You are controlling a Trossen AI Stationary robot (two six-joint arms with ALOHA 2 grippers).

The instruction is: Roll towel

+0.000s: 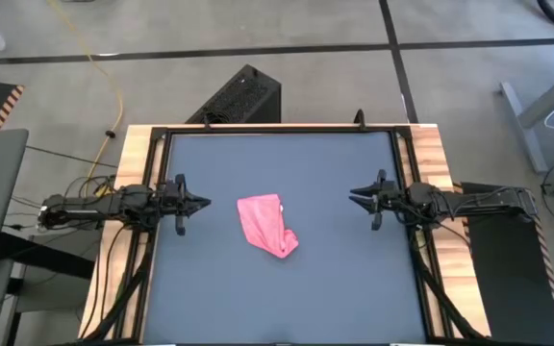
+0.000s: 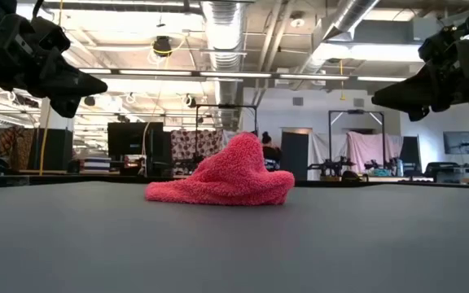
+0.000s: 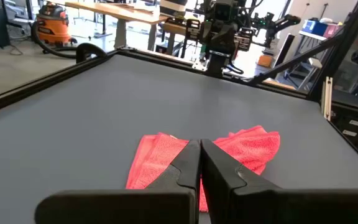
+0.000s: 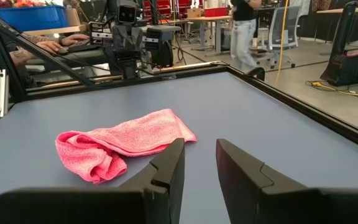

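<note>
The pink towel (image 1: 267, 225) lies crumpled on the dark grey mat (image 1: 287, 298) near the table's middle, flat at its far end and bunched into a hump (image 2: 238, 167) at its near end. My left gripper (image 1: 203, 202) hovers above the mat to the towel's left, shut, holding nothing. My right gripper (image 1: 356, 198) hovers to the towel's right, its fingers (image 4: 169, 171) apart with nothing between them. In the left wrist view the towel (image 3: 241, 149) lies just beyond the shut fingertips (image 3: 201, 149).
A black raised frame (image 1: 277, 131) borders the mat, with wooden table strips (image 1: 436, 154) outside it. A black box (image 1: 243, 96) stands on the floor beyond the far edge. People show in the room behind, one walking (image 4: 244, 28).
</note>
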